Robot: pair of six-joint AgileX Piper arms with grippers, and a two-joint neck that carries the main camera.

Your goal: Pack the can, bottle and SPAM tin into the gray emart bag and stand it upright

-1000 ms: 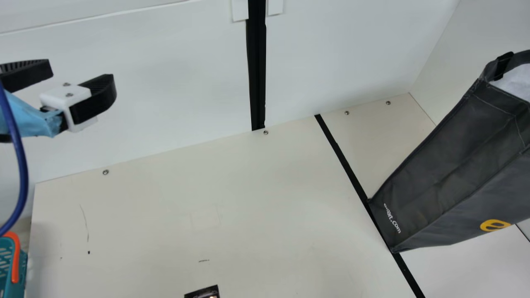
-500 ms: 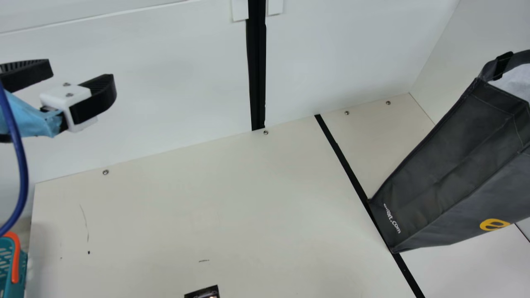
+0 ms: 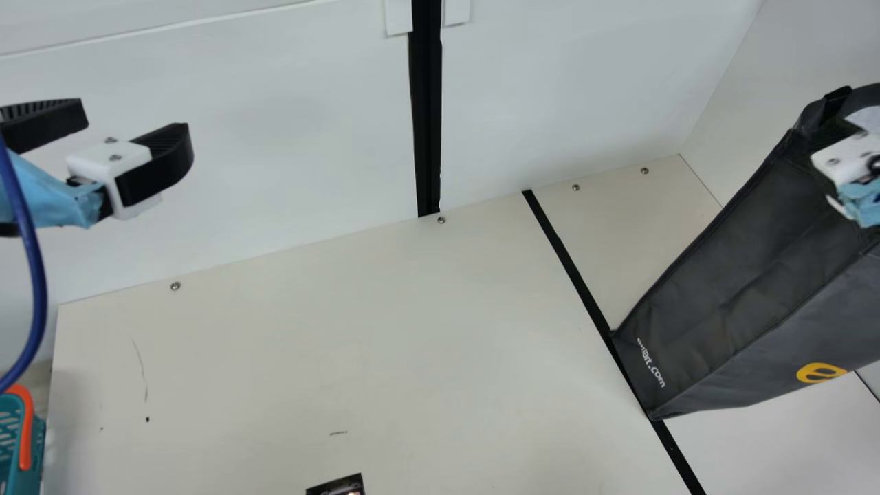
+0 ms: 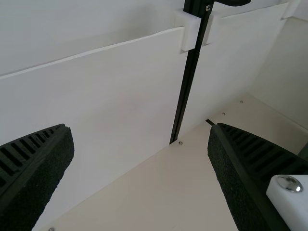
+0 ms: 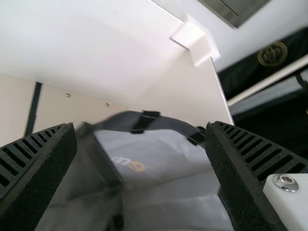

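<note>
"Working from the main view, where does my left arm end?"

"At the left: left gripper, in front of the white wall, jaws wide apart; wall and table seen between them from its wrist."

"And the right one?"

"Right gripper, at the right edge, overlapping the upper part of the bag. Jaws apart, per my right wrist view, with the bag's open mouth and gray handle in sight between them; contact with the cloth I cannot tell."

"Position of the bag itself?"

"Gray bag, on the right of the table: standing upright, mouth open, its base along the black strip; yellow mark low on one face."

"Remaining items?"

"Teal basket with orange handle, lower left corner. Dark object, partly cut off at the bottom edge, on the table; I cannot tell what it is."
</note>
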